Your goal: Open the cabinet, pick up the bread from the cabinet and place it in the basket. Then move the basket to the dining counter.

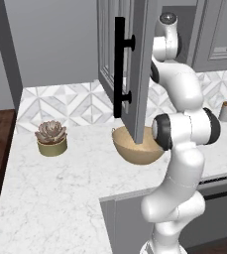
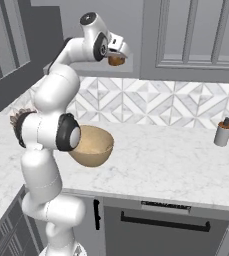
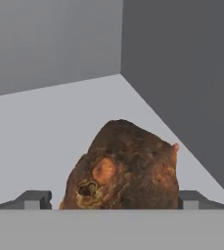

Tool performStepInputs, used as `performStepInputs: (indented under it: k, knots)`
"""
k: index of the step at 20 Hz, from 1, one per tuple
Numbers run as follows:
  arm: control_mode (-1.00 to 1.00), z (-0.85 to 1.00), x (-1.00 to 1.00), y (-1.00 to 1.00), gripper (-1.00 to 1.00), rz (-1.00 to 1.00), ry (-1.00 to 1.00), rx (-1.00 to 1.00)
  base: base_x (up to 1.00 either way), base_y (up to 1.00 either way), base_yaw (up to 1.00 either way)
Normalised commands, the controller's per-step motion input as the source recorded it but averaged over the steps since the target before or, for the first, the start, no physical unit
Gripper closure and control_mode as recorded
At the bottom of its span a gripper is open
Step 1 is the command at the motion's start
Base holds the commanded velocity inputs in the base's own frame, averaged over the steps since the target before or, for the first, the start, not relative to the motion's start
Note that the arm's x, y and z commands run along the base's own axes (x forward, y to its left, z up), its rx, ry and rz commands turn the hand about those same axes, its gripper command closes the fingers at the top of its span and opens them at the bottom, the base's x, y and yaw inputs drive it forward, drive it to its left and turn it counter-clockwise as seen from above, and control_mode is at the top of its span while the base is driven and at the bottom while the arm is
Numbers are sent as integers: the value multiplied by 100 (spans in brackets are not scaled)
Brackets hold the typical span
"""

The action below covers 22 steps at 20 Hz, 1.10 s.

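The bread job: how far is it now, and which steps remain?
Done: the cabinet door stands open. In hand: the open gripper reaches into the cabinet, its fingertips on either side of the bread, which sits on the shelf, not yet clamped. Left: grip the bread, carry it down into the basket on the marble counter, then move the basket to the dining counter.

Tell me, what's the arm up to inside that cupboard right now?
Gripper open, fingers either side of the bread. Bread on cabinet shelf, not lifted. Cabinet door open. Basket waiting below.
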Motion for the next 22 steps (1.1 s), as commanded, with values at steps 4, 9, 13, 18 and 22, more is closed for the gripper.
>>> performStepInputs:
  k: [4,9,13,18,22]
  knots:
    - [-100,-16,5,-3,100,0,-1,0,0,0,0]
    - [-100,-16,-14,5,100,4,-10,0,0,0,0]
    - [-100,3,-79,30,100,6,-21,0,0,0,0]
    - [-100,46,-100,26,100,11,4,0,0,0,0]
    - [-100,47,-100,1,100,9,37,0,0,0,0]
